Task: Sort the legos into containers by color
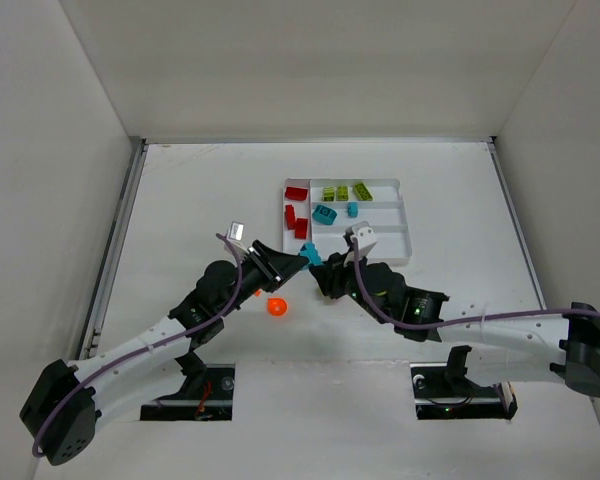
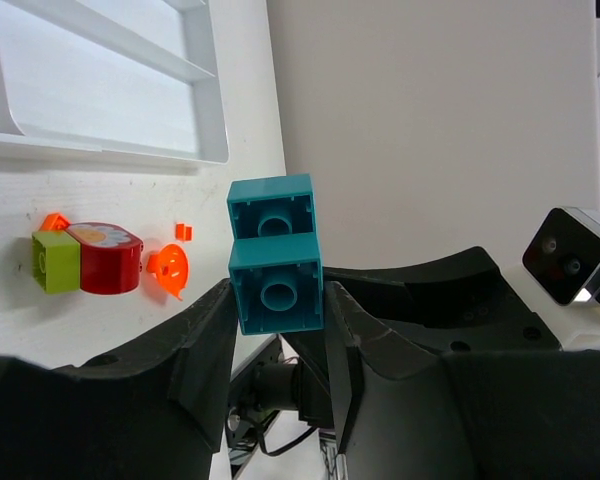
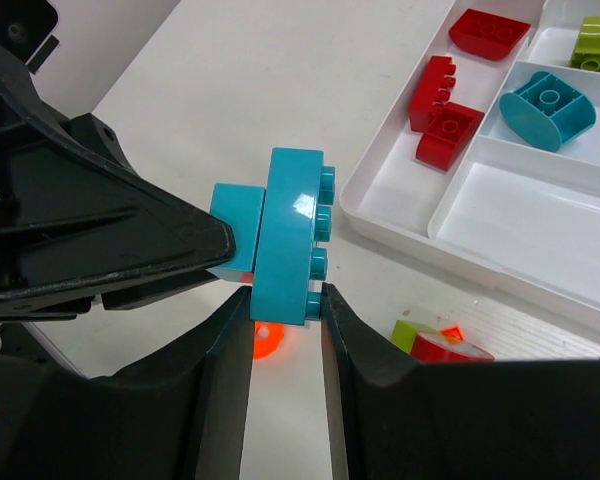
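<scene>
Left gripper (image 2: 278,305): clamped on teal brick (image 2: 276,288)
Right gripper (image 3: 285,300): clamped on long teal brick (image 3: 292,225) joined opposite, likely for separation

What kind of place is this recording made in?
Probably a robot lab test cell: plain white walls box in a white table, two black-and-white robot arms mounted at its near edge.
</scene>
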